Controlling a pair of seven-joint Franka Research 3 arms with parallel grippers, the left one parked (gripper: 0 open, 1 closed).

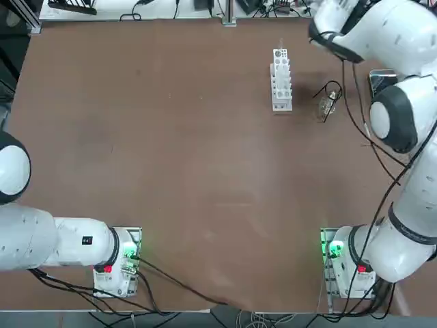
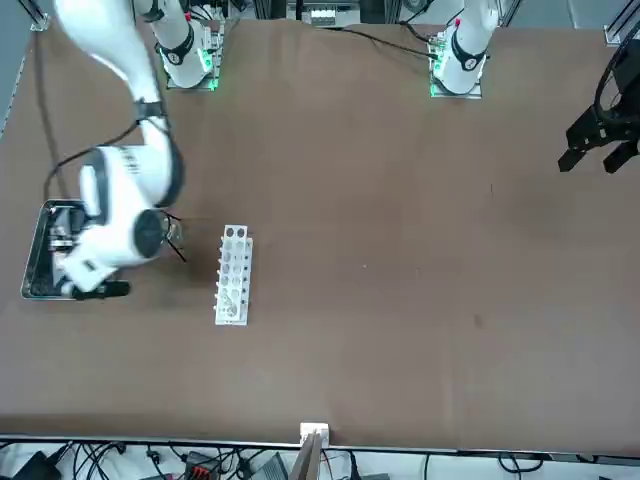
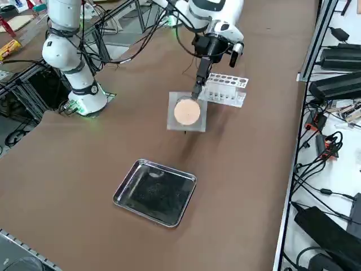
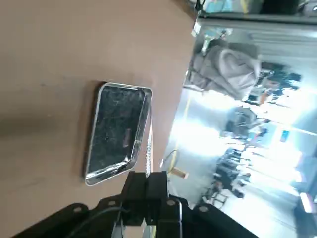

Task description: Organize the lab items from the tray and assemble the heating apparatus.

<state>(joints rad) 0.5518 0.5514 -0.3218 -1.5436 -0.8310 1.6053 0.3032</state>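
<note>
Right gripper [image 3: 197, 90] clamped on edge of grey square mesh with round tan centre [image 3: 186, 112], held in air near white perforated test-tube rack [image 3: 225, 89]. Shiny silver rectangular metal tray [image 3: 155, 192] on brown table [image 3: 84, 164], right of rack.

You're looking at a plain brown counter [image 3: 113, 130], one even tone right across. The mesh [image 3: 186, 112] shows up as a pale grey square with a round tan, almost peach disc in its middle. Your tool [image 3: 197, 90] is black, hanging off a white arm. The tray [image 3: 155, 192] is shiny silver along the rim, with a dark, speckled reflection over its floor. The test-tube rack [image 3: 224, 90] is white, dotted with rows of round holes. Under the mesh you get only thin black wire of the tripod [image 1: 329, 100], and the burner [image 1: 327, 105] reads clear.
</note>
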